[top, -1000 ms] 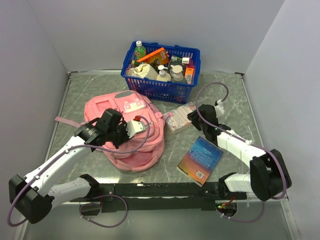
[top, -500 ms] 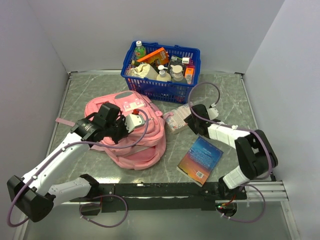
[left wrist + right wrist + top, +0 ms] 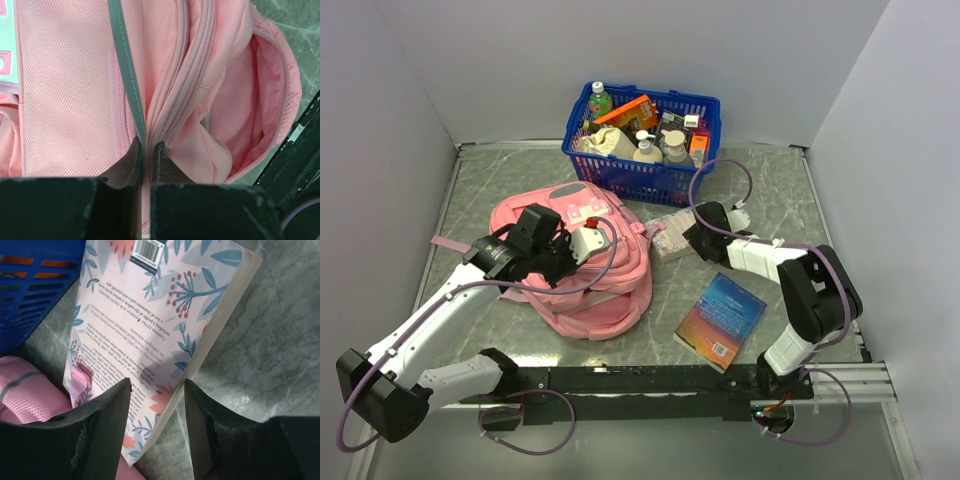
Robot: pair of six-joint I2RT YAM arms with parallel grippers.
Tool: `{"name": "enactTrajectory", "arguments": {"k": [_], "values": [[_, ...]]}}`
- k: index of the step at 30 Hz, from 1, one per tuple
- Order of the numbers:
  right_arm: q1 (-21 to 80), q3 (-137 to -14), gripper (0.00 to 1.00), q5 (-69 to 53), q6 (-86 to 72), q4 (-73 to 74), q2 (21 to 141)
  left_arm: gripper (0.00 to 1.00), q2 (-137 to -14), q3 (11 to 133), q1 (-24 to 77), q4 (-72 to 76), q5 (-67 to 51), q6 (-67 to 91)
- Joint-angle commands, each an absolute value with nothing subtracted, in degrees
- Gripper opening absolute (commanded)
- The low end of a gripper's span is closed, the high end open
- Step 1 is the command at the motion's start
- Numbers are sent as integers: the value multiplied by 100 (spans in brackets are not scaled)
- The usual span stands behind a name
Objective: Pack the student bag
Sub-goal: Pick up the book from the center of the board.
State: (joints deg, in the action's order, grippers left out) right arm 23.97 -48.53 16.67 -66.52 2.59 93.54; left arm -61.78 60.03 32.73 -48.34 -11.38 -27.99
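The pink student bag [image 3: 595, 285] lies on the table left of centre. My left gripper [image 3: 552, 262] is on top of it, shut on a fold of pink fabric beside the zip [image 3: 148, 145]. An opened pocket of the bag [image 3: 250, 100] gapes to the right of that fold. A floral-covered book [image 3: 670, 238] lies between the bag and the basket. My right gripper [image 3: 693, 238] stands open at the book's near long edge. One of its fingers is over the cover [image 3: 150, 300] and the other is over the bare table.
A blue plastic basket [image 3: 642, 180] full of bottles and packets stands at the back, right behind the floral book [image 3: 30, 290]. A blue book [image 3: 720, 318] lies flat near the right arm. Grey walls close in the table on three sides.
My right gripper has moved left toward the floral book, now straddling its long edge. My left gripper has shifted slightly up and left with the bag fabric still pinched.
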Motion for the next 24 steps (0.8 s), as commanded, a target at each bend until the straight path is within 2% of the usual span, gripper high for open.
{"name": "enactTrajectory", "arguments": {"k": [1,11,24], "values": [[2435,-4939,54,1986,-6566,-572,8886,1,-6187,6302,3094,-3349,-562,-2980],[2478,-5019,50,1916,-6759,-719,9483,1,-6144,6126,3103,-3375,-633,-2944],[2584,-4984,49,2566,-6329,-1177,8939,1,-6047,5986,3094,-3445,-765,-2900]]}}
